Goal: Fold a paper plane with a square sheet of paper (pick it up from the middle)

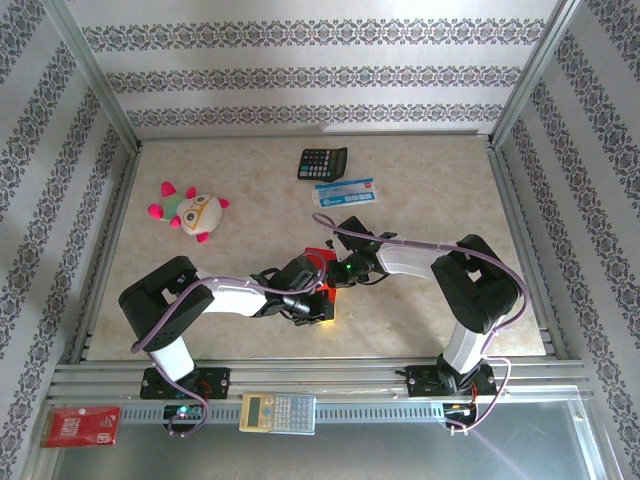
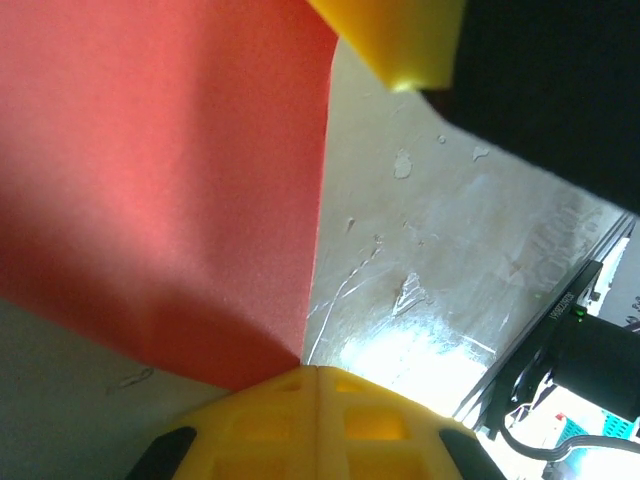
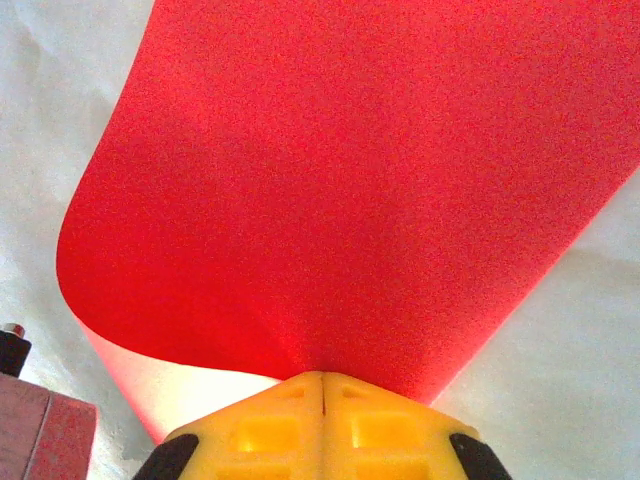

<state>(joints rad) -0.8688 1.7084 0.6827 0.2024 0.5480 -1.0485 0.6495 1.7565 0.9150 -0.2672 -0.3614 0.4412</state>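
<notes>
Red paper (image 3: 350, 180), pinched in both claws. Left claw (image 2: 318, 372): yellow jaws pressed together on the sheet's edge. Right claw (image 3: 322, 376): jaws closed on it too, the sheet fanning out from them, one side curled. Paper sits between the two claws, on the near side of the black calculator (image 1: 322, 162), apart from it. Blue-white card (image 1: 345, 192) just beside the calculator, nearer. Plush toy (image 1: 192, 210) off to the calculator's left.

Patterned wallpaper walls (image 1: 320, 75), beige table (image 1: 250, 200), perhaps daylight from above.
</notes>
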